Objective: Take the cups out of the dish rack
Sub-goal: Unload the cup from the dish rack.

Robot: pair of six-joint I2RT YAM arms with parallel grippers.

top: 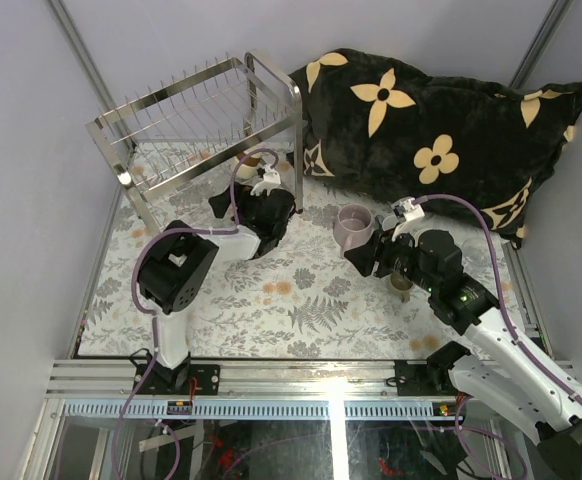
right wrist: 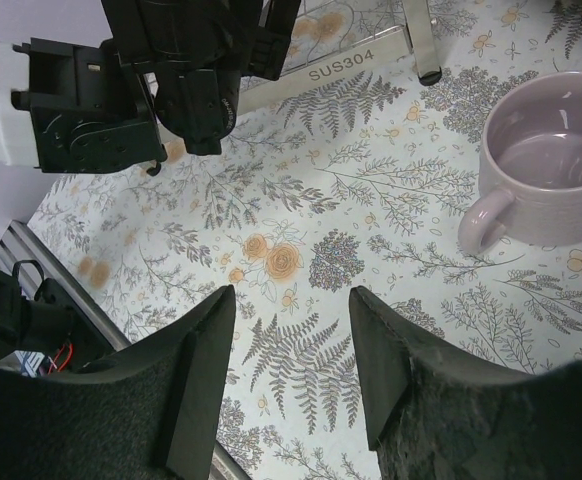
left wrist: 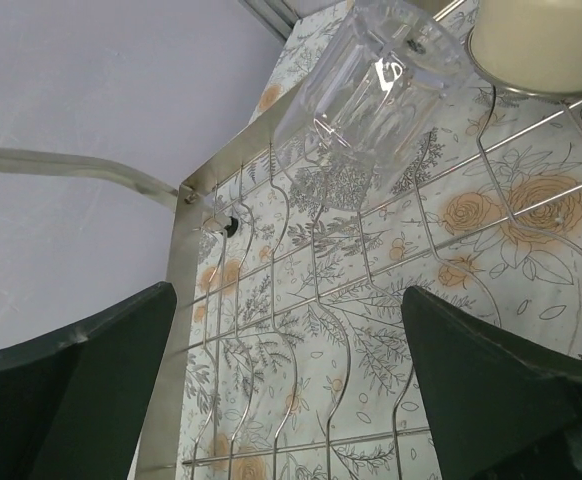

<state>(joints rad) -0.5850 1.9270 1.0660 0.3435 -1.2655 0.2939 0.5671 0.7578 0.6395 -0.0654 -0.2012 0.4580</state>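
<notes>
The silver wire dish rack (top: 201, 115) stands at the back left. My left gripper (top: 260, 190) reaches in at its lower shelf. In the left wrist view it (left wrist: 291, 340) is open and empty above the wire shelf (left wrist: 316, 255). A clear glass (left wrist: 371, 75) lies ahead of it on the shelf, with a cream cup (left wrist: 546, 40) beside it. A pale lilac mug (top: 354, 226) stands upright on the table. My right gripper (top: 367, 258) is open and empty just beside it. In the right wrist view the mug (right wrist: 556, 160) is ahead and to the right of that gripper (right wrist: 293, 300).
A big black pillow with cream flowers (top: 421, 120) fills the back right. The rack's leg marked SUS304 (right wrist: 343, 72) and my left arm (right wrist: 161, 70) show ahead of the right gripper. A small brownish object (top: 401, 285) sits partly hidden under the right arm.
</notes>
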